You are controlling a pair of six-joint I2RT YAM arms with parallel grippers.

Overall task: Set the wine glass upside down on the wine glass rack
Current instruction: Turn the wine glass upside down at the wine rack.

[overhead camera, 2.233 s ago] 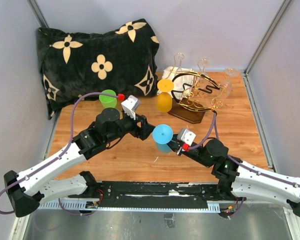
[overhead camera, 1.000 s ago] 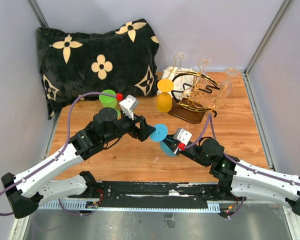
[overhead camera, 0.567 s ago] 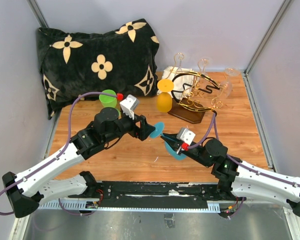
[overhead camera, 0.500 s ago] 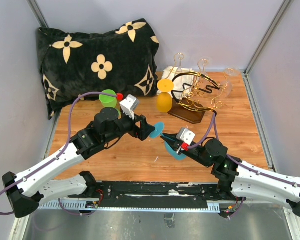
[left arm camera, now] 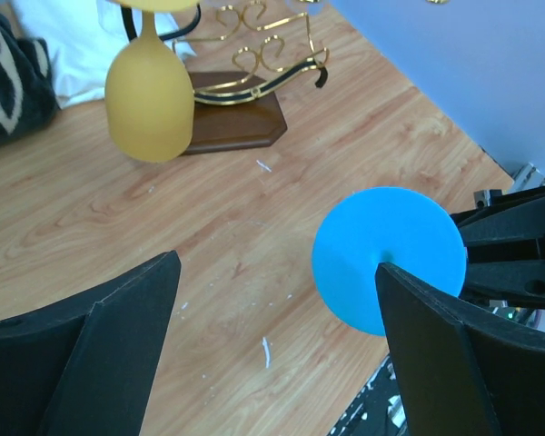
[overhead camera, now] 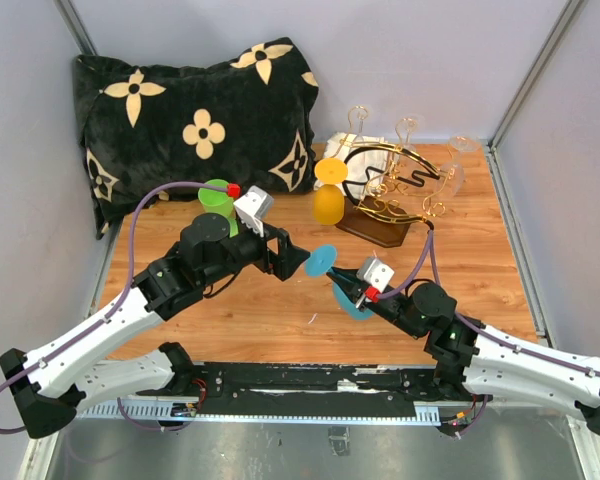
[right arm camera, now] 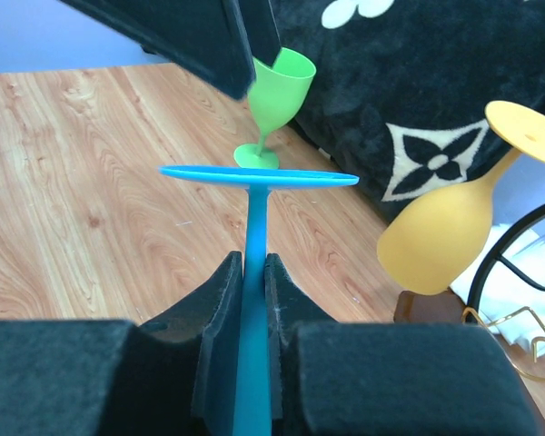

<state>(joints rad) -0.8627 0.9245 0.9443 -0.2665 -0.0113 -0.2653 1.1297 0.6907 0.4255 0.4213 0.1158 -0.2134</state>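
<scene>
A blue wine glass (overhead camera: 322,261) hangs tilted above the table, its flat foot (left arm camera: 388,259) turned toward the left arm. My right gripper (right arm camera: 252,282) is shut on its stem (right arm camera: 255,222), and the bowl (overhead camera: 356,304) pokes out behind the fingers. My left gripper (left arm camera: 277,354) stands open just short of the foot, with nothing between its fingers (left arm camera: 100,354). The wine glass rack (overhead camera: 398,185), gold wire on a dark wooden base (left arm camera: 232,123), stands at the back right. A yellow glass (overhead camera: 328,204) hangs upside down on its left side.
A green glass (overhead camera: 217,197) stands upright behind the left wrist. A black pillow (overhead camera: 195,115) with cream flowers fills the back left. Clear glasses (overhead camera: 410,126) hang on the rack above a white cloth (overhead camera: 352,150). Grey walls (overhead camera: 555,170) close in the sides.
My left gripper has opened wider and drawn back a little from the blue foot. The right gripper has kept its hold on the stem, and the glass has shifted slightly.
</scene>
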